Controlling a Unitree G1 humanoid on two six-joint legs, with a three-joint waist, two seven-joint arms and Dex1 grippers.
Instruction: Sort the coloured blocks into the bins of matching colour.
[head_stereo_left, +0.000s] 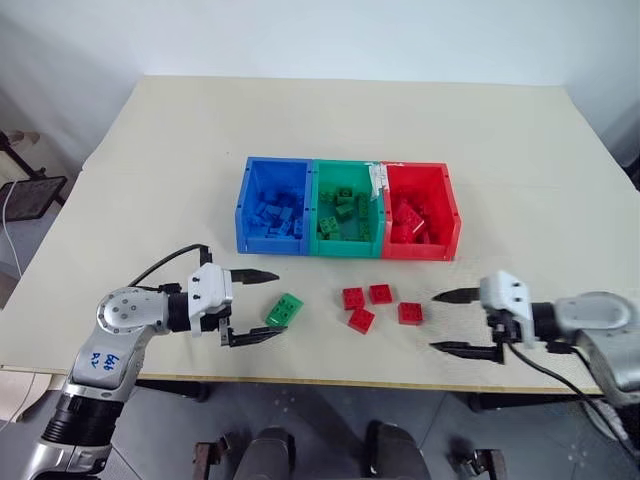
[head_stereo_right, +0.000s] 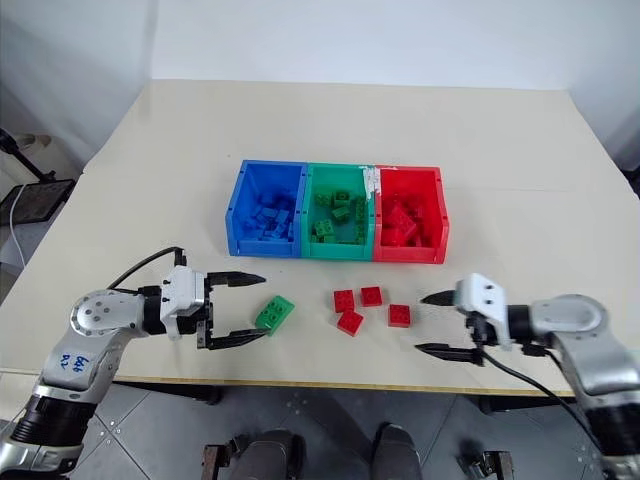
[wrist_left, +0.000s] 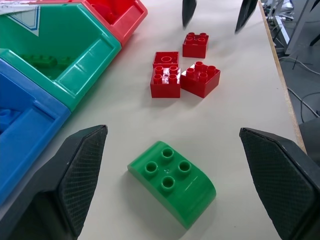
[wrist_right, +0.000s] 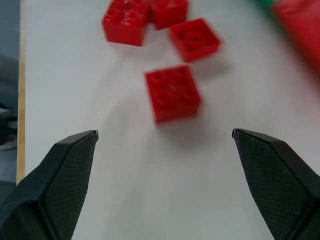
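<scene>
Left gripper, lower left, gaped wide around the green block, likely lined up to grab it; right gripper, lower right, gaped empty facing four red blocks. Bins sat centre frame, part-filled.

- The light is bright, soft and even over the table; its pale top shows no strong glare.
- Shadows are short and weak. A faint grey shadow lies on the table just beside the green block, and under the four red blocks.
- In the left wrist view the green block is sharp, with a small shine on its rounded edge.
- In the right wrist view the red blocks are smeared by motion blur, and the bins behind them are only soft colour.
- The nearest fingers look quite sharp.
</scene>
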